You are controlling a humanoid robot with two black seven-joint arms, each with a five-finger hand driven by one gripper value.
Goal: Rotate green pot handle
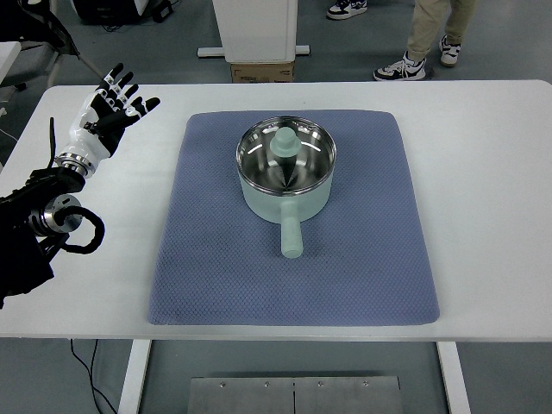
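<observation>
A pale green pot stands near the middle of a blue-grey mat. Its inside is shiny steel, and a green knob shows within it. The pot's handle points straight toward the near edge of the table. My left hand is raised over the table's far left part, well left of the mat, fingers spread and holding nothing. A wide stretch of table and mat separates it from the pot. The right arm does not show.
The white table extends beyond the mat on all sides. Past the far edge stand a white pedestal with a cardboard box and a person's legs and shoes.
</observation>
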